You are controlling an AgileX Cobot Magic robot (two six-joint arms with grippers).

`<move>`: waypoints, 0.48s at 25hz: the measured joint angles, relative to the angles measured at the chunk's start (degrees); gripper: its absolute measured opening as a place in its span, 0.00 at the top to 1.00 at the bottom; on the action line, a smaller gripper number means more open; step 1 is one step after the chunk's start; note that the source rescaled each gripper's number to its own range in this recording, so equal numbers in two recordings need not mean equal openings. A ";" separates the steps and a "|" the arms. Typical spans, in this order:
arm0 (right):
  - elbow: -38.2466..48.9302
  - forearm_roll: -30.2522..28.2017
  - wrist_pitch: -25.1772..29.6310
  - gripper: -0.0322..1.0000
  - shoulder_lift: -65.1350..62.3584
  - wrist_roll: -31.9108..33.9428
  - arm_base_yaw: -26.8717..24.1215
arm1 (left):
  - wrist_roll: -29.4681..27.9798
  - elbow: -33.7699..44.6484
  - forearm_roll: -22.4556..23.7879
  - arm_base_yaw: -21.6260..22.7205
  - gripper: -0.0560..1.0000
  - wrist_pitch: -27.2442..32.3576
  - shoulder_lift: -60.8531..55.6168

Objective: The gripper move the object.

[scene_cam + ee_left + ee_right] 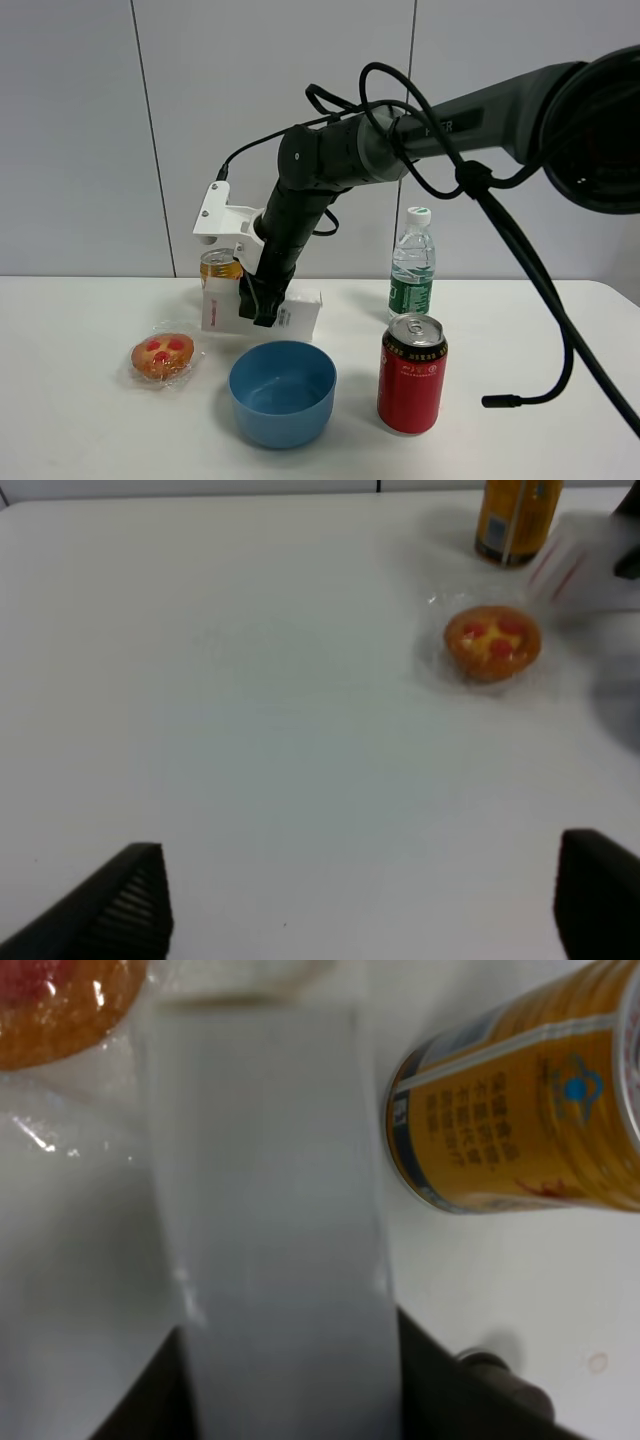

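My right gripper [262, 306] clamps the white box [301, 312], mid-move I judge; next, lift clear of the blue bowl [283, 415] at six o'clock.

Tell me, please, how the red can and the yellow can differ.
The red can is red with a black band at its top; the yellow can is golden yellow. The red can stands in the open at the front, beside the blue bowl; the yellow can stands at the back, partly hidden behind the white box. Both stand upright on the table.
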 joint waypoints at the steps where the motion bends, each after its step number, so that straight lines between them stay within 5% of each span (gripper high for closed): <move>1: -0.07 0.16 -0.16 0.76 0.20 0.46 0.00 | 0.00 0.00 0.00 0.00 0.00 0.00 0.00; 8: -0.07 1.23 -0.47 0.69 1.49 2.10 0.00 | 0.00 0.00 0.00 0.00 0.00 0.00 0.00; 12: -0.07 1.23 -0.59 0.44 0.81 2.64 0.00 | 0.00 0.00 0.00 0.00 0.00 0.00 0.00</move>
